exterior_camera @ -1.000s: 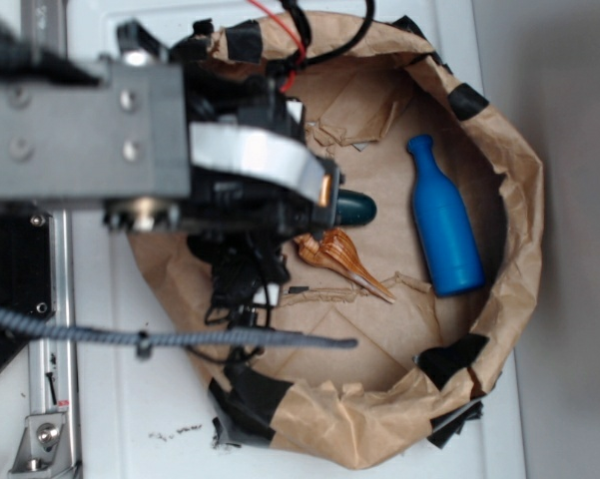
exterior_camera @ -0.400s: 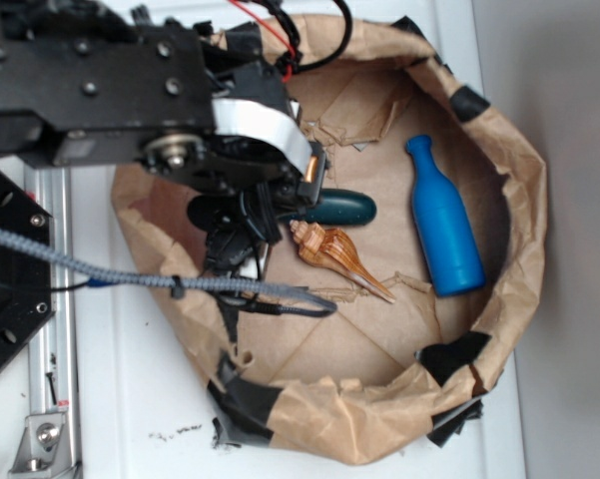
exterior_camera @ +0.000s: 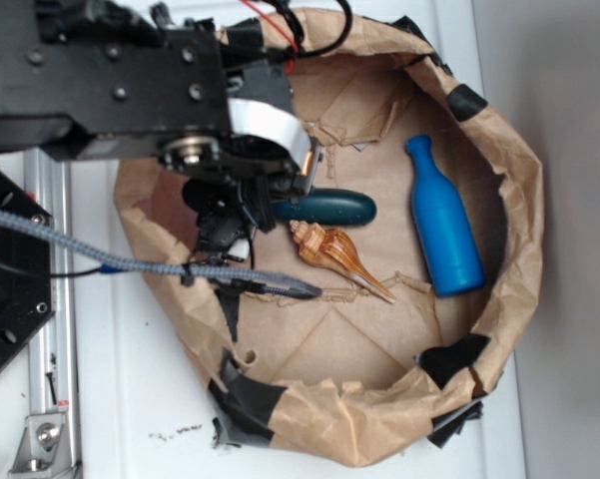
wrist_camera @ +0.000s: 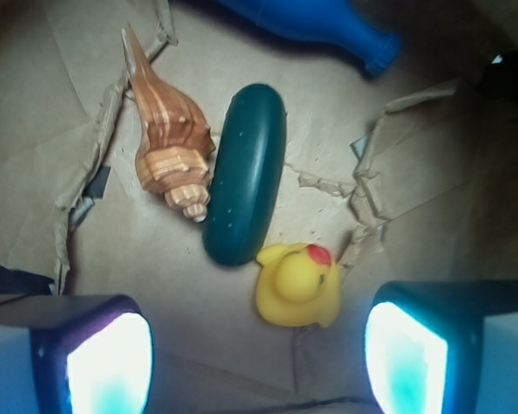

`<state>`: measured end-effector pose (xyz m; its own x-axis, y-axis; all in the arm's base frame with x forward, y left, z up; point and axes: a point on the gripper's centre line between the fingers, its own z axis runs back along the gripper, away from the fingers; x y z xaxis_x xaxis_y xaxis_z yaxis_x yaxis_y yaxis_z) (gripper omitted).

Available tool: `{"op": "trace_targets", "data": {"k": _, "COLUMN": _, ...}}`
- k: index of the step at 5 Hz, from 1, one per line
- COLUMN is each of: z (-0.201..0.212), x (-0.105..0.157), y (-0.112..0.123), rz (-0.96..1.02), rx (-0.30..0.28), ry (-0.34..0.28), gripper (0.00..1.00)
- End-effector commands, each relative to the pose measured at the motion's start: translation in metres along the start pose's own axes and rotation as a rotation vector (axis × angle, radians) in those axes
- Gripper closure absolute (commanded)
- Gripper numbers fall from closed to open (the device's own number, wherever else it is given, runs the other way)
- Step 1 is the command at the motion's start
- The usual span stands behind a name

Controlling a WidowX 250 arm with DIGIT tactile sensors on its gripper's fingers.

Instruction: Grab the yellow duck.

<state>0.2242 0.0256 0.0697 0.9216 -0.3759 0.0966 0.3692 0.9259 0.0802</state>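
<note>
The yellow duck (wrist_camera: 297, 285), with a red-orange beak, sits on the brown paper in the wrist view, just beyond my open gripper (wrist_camera: 257, 358) and nearer its right finger. Nothing lies between the two glowing pads (wrist_camera: 108, 362). The duck's left side touches the end of a dark green oval (wrist_camera: 244, 172). In the exterior view the arm hides the duck; the gripper (exterior_camera: 235, 215) hangs over the left part of the paper-lined basin, beside the green oval (exterior_camera: 329, 208).
A tan spiral seashell (exterior_camera: 334, 249) lies next to the green oval, and a blue bottle (exterior_camera: 442, 215) lies at the right. The crumpled paper wall (exterior_camera: 524, 215) with black tape rings the basin. A grey cable (exterior_camera: 150, 267) crosses the left rim.
The arm has drawn back to the left and up in the exterior view, uncovering more of the green oval and the shell. The objects have not moved.
</note>
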Motion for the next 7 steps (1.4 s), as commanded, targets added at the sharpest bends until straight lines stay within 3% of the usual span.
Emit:
{"op": "trace_targets", "data": {"k": 1, "z": -0.015, "x": 0.013, "y": -0.021, "rz": -0.031, "rx": -0.041, "ry": -0.021, "gripper": 0.00}}
{"op": "trace_targets", "data": {"k": 3, "z": -0.019, "x": 0.010, "y": -0.014, "rz": -0.021, "rx": -0.121, "ry": -0.050, "gripper": 0.00}}
{"op": "trace_targets", "data": {"k": 4, "z": -0.029, "x": 0.002, "y": 0.011, "rz": -0.063, "rx": -0.154, "ry": -0.055, "gripper": 0.00}}
{"op": "trace_targets", "data": {"k": 5, "z": -0.037, "x": -0.015, "y": 0.034, "rz": -0.040, "rx": -0.117, "ry": -0.014, "gripper": 0.00}}
{"op": "trace_targets", "data": {"k": 7, "z": -0.037, "x": -0.031, "y": 0.046, "rz": -0.048, "rx": -0.036, "ry": 0.041, "gripper": 0.00}}
